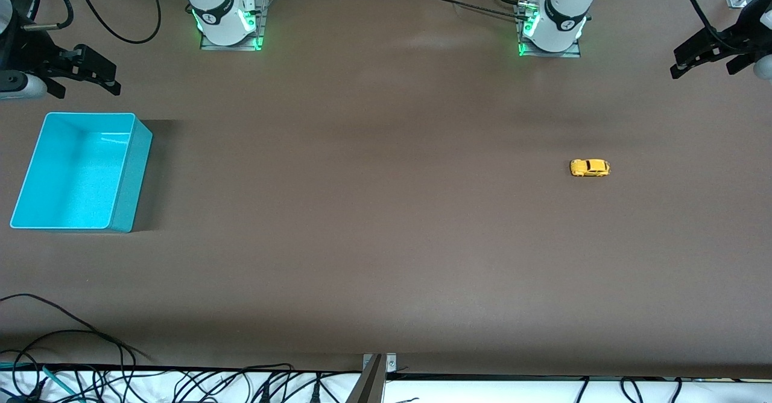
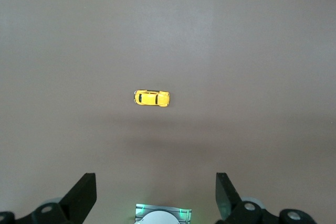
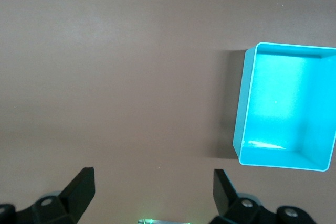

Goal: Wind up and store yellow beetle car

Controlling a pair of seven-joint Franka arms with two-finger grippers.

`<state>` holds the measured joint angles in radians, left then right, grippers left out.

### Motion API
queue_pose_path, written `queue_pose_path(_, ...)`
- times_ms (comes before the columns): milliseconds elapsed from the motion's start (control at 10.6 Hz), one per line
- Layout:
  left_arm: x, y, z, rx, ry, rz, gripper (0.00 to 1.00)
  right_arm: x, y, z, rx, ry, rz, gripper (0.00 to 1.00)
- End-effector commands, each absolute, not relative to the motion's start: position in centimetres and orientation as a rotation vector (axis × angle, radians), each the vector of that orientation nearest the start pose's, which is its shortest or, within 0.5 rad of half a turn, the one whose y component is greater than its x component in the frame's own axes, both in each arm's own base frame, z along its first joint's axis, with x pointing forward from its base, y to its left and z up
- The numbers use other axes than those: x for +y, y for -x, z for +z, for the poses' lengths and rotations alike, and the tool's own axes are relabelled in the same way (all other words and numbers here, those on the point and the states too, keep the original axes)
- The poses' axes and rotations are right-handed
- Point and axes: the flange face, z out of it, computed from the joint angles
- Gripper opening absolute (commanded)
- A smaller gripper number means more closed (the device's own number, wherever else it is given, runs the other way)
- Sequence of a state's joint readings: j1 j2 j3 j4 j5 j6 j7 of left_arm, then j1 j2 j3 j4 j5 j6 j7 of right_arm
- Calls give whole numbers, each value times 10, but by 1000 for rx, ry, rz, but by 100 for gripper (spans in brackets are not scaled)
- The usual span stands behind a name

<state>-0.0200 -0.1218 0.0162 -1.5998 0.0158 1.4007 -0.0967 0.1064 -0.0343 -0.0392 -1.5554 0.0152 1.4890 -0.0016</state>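
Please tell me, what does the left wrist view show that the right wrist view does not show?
Only the left wrist view shows the car, standing alone on the table, and the open left gripper high above it. Only the right wrist view shows the bin, with nothing visible in it, and the open right gripper, raised beside it. Both share the same brown table and two spread dark fingers holding nothing.

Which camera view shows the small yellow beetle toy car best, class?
The left wrist view: the small yellow beetle toy car sits near the middle, seen from above with its dark windows visible. The front view shows it tiny, toward the left arm's end of the brown table. The right wrist view does not show it.
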Motion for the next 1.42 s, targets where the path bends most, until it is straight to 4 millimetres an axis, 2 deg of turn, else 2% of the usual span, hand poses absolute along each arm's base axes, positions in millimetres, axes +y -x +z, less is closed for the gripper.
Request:
queue_pose_path(0, 2, -498, 666, -147, 3107, 125, 100, 37, -533, 646, -118, 3134, 58, 100)
queue_pose_path(95, 2, -498, 666, -144, 3106, 124, 100, 41, -535, 643, -132, 3139, 60, 100)
queue_pose_path(1136, -1, -498, 665, -133, 3104, 124, 100, 34, -535, 653, -108, 3139, 22, 100)
queue_pose_path(1325, 4, -499, 664, -149, 3103, 129, 100, 34, -536, 652, -108, 3139, 24, 100)
